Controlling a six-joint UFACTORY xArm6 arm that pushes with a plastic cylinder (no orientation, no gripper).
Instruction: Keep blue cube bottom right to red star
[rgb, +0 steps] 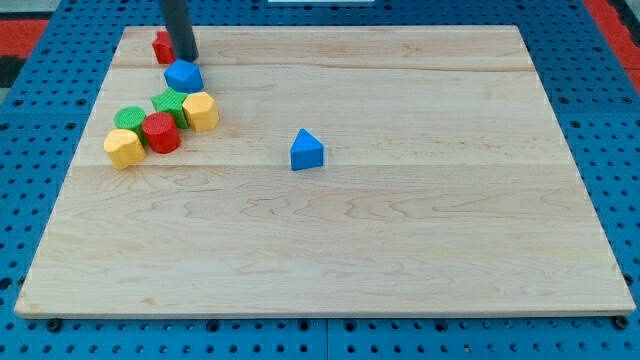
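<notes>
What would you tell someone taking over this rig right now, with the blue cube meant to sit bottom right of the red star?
No pincer on this arm; my tip is down on the wooden board near the view's top left, between the red star-shaped block and the blue cube block.
The blue cube lies just below and to the right of the red star, which the rod partly hides.
Done: the placement looks roughly right.
Left: confirm it holds as the tip backs off without nudging the cube. The cluster of green, red and yellow blocks lies close below.
</notes>
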